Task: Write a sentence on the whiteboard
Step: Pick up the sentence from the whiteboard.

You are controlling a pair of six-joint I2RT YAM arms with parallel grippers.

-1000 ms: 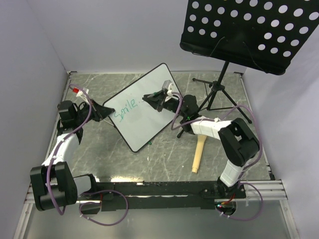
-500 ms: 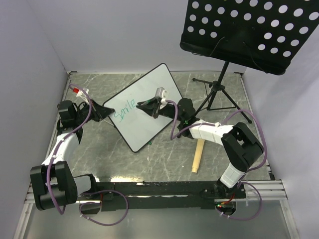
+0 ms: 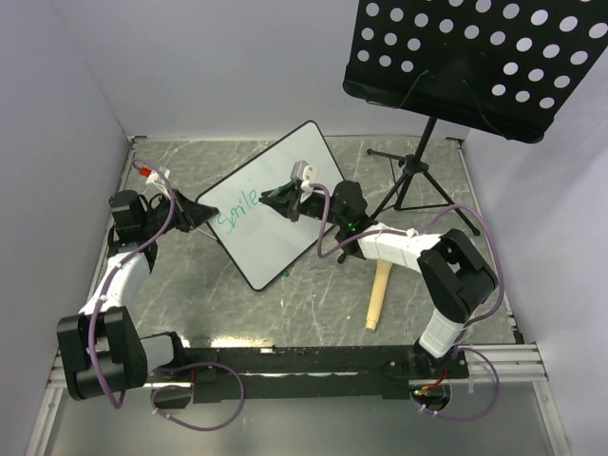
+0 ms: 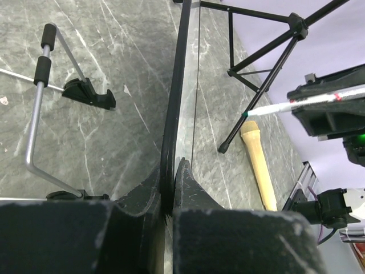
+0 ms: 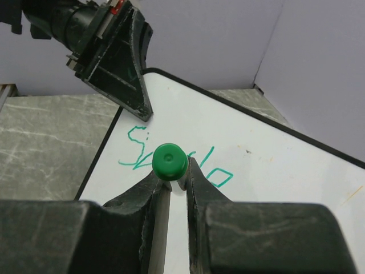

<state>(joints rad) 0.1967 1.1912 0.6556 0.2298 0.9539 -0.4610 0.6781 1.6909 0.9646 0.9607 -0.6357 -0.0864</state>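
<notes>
The whiteboard [image 3: 285, 223] stands tilted in the middle of the table, seen edge-on in the left wrist view as the whiteboard's black frame [image 4: 174, 97]. My left gripper [image 3: 202, 214] [image 4: 173, 171] is shut on the frame at the board's left corner. The sentence [image 3: 237, 206] [image 5: 132, 151] reads "Smile" in teal-green. My right gripper [image 3: 275, 198] [image 5: 173, 170] is shut on a green-capped marker [image 5: 169, 161] [image 4: 274, 108]. The marker points at the board just right of the last letter. Its tip is hidden, so contact cannot be told.
A black perforated music stand [image 3: 475, 62] rises at the back right, its tripod legs [image 3: 410, 180] spread beside the board. A wooden handle [image 3: 380, 296] [image 4: 259, 165] lies on the marble table near my right arm. The board's metal prop [image 4: 35, 120] sits behind it.
My right gripper with the marker has moved left along the board, closer to the end of "Smile". The left gripper and the board have stayed put.
</notes>
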